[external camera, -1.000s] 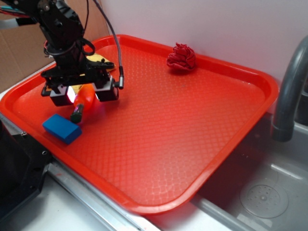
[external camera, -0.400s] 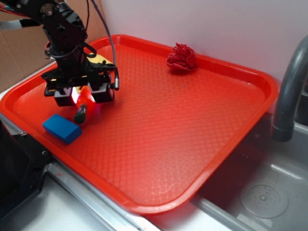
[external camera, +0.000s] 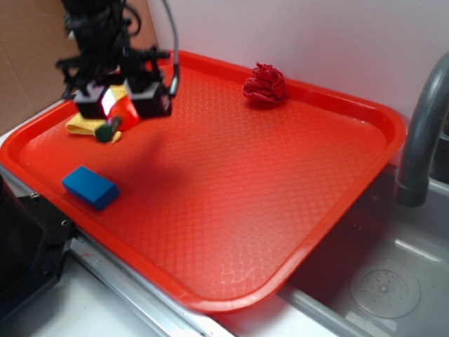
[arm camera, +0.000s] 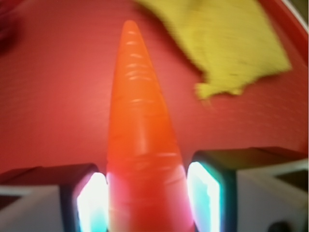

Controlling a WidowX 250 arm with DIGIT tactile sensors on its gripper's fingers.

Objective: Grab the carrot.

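The orange carrot hangs above the red tray at its far left, its dark green stem end pointing down toward the front. My gripper is shut on the carrot's thick part, lifted off the tray. In the wrist view the carrot runs up between my two glowing pads, its tip pointing away. The yellow cloth lies on the tray below, to the upper right in that view.
A blue rectangular block lies near the tray's front left edge. The yellow cloth sits under the gripper. A crumpled red cloth is at the tray's back. A grey faucet and a sink drain are on the right.
The gripper has risen off the tray with the carrot held in it. The yellow cloth now shows below it.
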